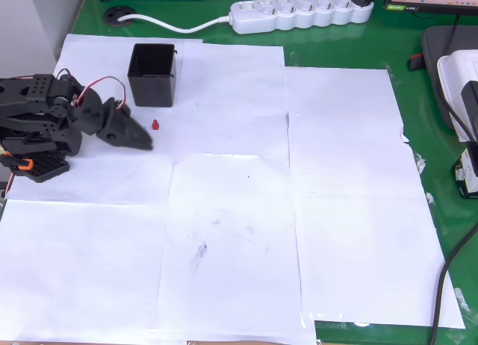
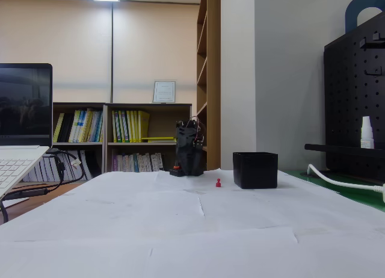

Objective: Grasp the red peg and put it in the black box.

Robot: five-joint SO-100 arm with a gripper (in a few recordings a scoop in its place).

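The tiny red peg (image 1: 155,125) stands on the white paper just below the black box (image 1: 152,75), a short way from its lower wall. In the fixed view the red peg (image 2: 218,183) sits left of the black box (image 2: 255,169). My black gripper (image 1: 142,139) lies low at the left, its tip pointing right and ending a little below-left of the peg without touching it. The jaws look pressed together with nothing between them. The arm (image 2: 189,149) shows folded up far back in the fixed view.
White paper sheets (image 1: 239,233) cover the green table (image 1: 441,233). A white power strip (image 1: 302,13) lies along the top edge with its cable running left. A laptop (image 2: 18,151) stands at the fixed view's left. Devices and cables sit at the right edge.
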